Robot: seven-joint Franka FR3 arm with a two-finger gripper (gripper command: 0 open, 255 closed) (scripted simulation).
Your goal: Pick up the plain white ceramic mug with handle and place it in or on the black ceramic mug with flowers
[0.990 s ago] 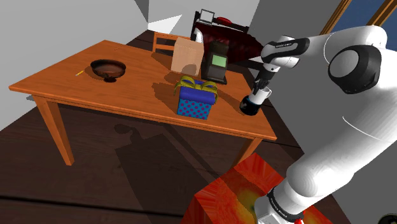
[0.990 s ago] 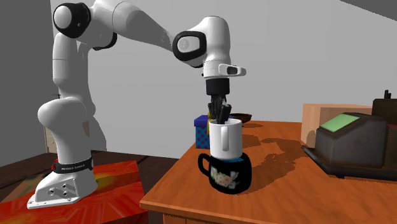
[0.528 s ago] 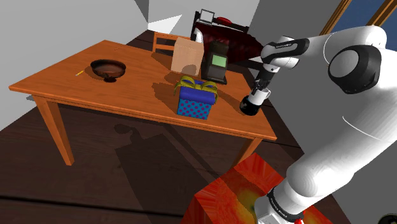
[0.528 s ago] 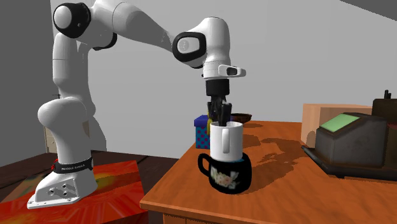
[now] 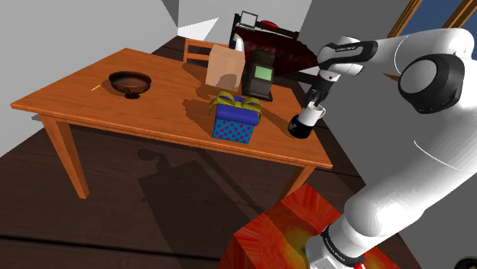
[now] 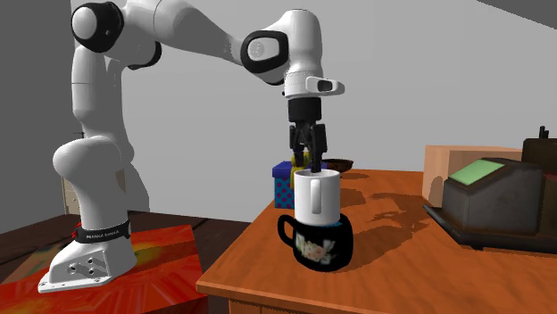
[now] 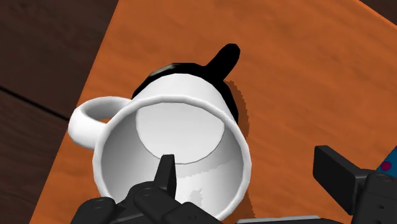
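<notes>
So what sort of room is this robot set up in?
Most likely a living or dining room in a house: a wooden table with a chair behind it, what looks like a piano further back, and a gift box on the table.

Plain mug [image 6: 317,196] upright in flowered mug [image 6: 317,245] at table [image 6: 402,254] edge; pincer [image 6: 309,168] above it; gift box [image 6: 282,185] beyond.

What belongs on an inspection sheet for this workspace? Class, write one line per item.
surface: wooden table, both mugs near its edge.
job's things: white mug sits upright inside black flowered mug.
clutter: blue gift box, brown bowl, tan box, dark device with green screen.
gripper: open, just above white mug's rim, not clasping it.
cables: nothing seen.
surroundings: wooden chair behind table, dark floor, red stand.
</notes>
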